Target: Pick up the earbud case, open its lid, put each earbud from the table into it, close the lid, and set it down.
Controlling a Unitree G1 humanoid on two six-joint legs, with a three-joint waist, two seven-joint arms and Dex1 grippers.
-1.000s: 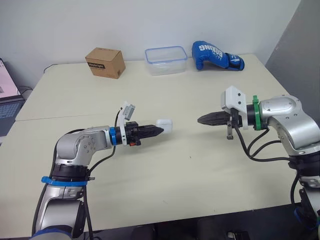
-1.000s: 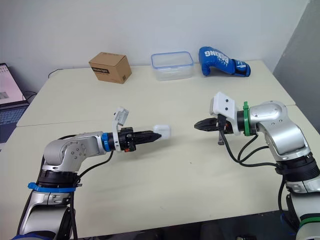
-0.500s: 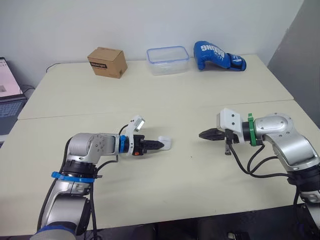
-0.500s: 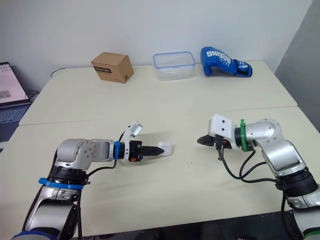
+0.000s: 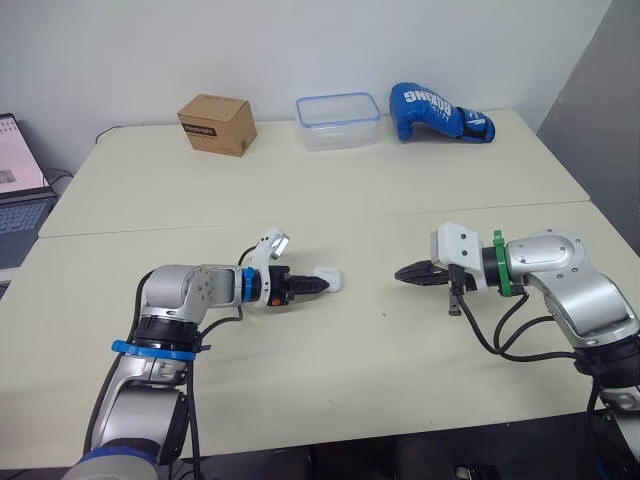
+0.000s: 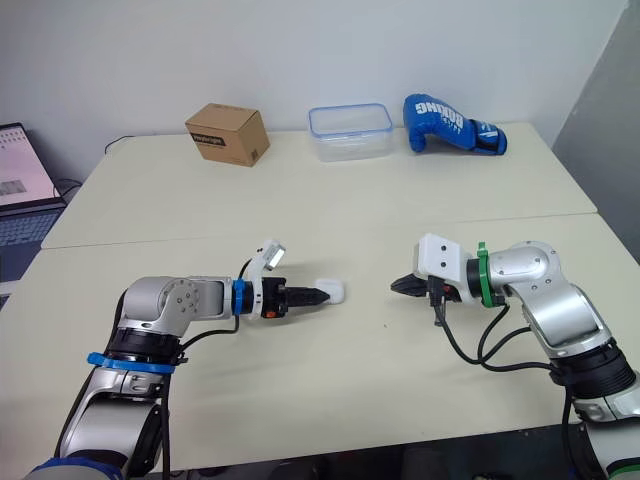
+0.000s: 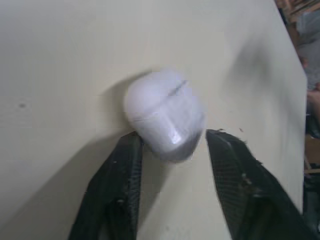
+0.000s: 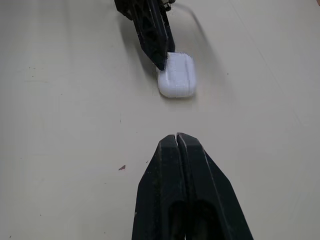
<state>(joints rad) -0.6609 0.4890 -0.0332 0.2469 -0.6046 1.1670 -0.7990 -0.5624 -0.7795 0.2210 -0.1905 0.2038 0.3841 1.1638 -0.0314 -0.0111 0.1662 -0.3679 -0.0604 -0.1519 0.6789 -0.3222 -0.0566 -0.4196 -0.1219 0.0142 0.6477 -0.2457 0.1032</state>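
earbud case (image 5: pixel 329 280): flat on table (image 5: pixel 330 200), centre-left, down from raised hold a second ago | left gripper (image 5: pixel 320 285): released, tips flanking case's left end | left wrist view: lid seam closed, gap beside one finger (image 7: pixel 225 165) | right gripper (image 8: pixel 176 137): clenched, empty, right of case, apart

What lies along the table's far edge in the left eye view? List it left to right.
cardboard box → clear plastic container → blue boxing glove
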